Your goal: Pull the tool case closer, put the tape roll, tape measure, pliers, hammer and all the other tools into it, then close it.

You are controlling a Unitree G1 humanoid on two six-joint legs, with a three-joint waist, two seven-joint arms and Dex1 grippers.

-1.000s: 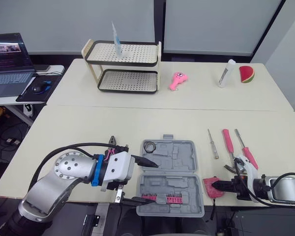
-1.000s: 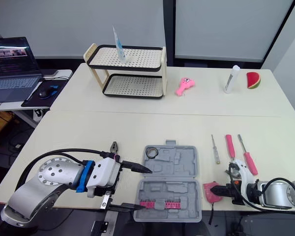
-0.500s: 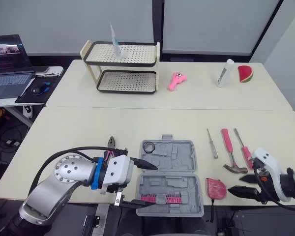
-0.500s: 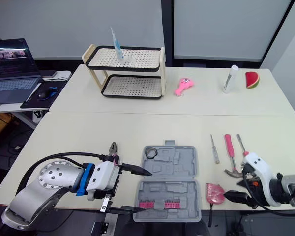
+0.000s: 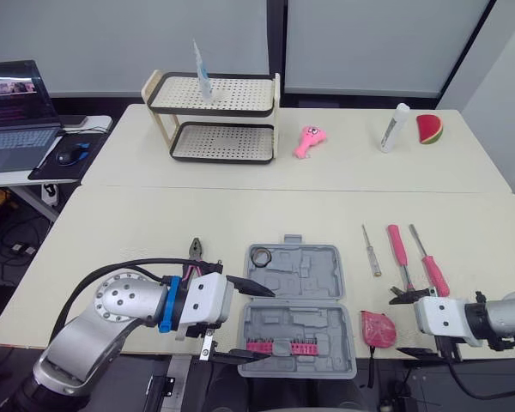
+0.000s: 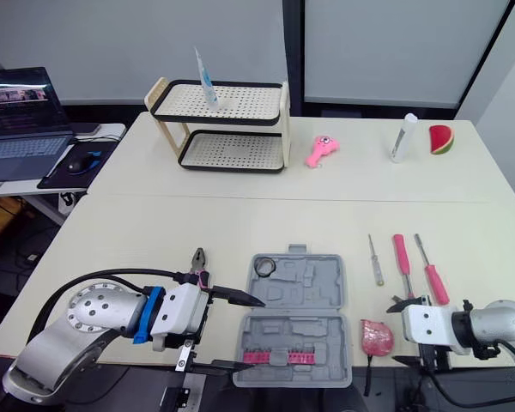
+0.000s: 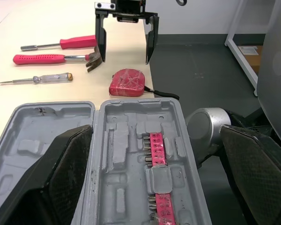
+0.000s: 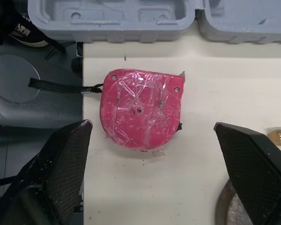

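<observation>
**At the table's near edge: case open, both pincers spread**

Near the front edge of the table [image 5: 154, 223], lying open and flat: the tool case [image 5: 299, 313]. Pink bits [image 5: 281, 347] in a row in its near half. Resting in the far-left pocket of its far half: the tape roll [image 5: 259, 256].

Over the case's left side, the left gripper [image 5: 269, 323], fingers wide apart, clamped on nothing. One finger above the far half, the other along the front edge of the near half.

Just left of the case, on the table beyond that arm's wrist: the pliers [image 5: 195, 249].

Just right of the case, at the table's edge: the pink tape measure [image 5: 376, 328], with its black strap [image 8: 61, 86] hanging off the front.

Beside it on the right, the right gripper [image 5: 405, 324], fingers spread and gripping nothing. Seen from the right wrist, tape measure lined up between the two fingers, touching neither.

Farther back on the right, lying side by side: a small clear-handled screwdriver [image 5: 372, 251], the hammer [image 5: 400, 257] and a pink-handled screwdriver [image 5: 429, 266]. Hammer head close to the right gripper's far finger.

At the far left of the table, well apart from the tools: a two-tier rack [image 5: 215, 116].
</observation>
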